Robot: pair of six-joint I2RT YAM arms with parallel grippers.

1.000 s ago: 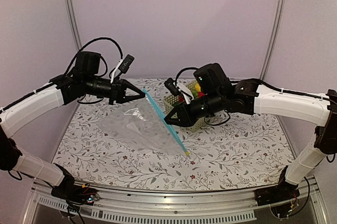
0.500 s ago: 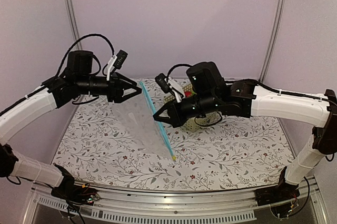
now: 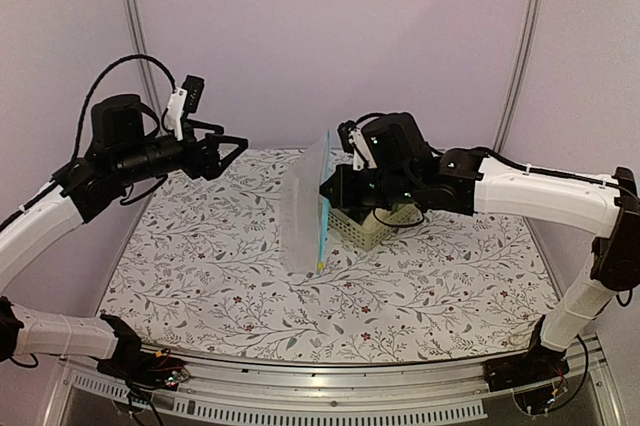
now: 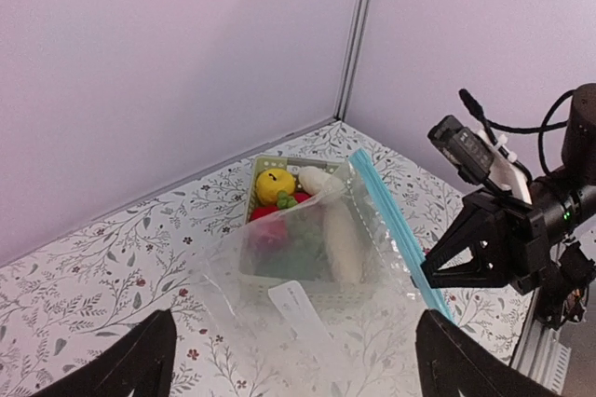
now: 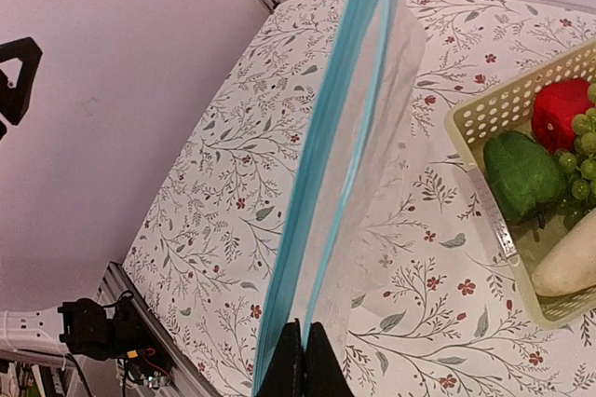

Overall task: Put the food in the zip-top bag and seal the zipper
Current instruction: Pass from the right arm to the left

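Right gripper (image 5: pixel 304 350), jaws clamped on the zipper (image 5: pixel 310 173) of the apparently empty zip-top bag (image 5: pixel 382 136) dangling upright from it; food (image 5: pixel 521 173) in the basket (image 5: pixel 484 110) just beside; left gripper (image 3: pixel 232 154) well apart, jaws spread, holding nothing; filling and sealing outstanding.

You have free room over the flowered tabletop (image 3: pixel 195 256) left of the hanging see-through plastic bag (image 3: pixel 302 204), which screens the pale green lattice basket (image 3: pixel 366 230).
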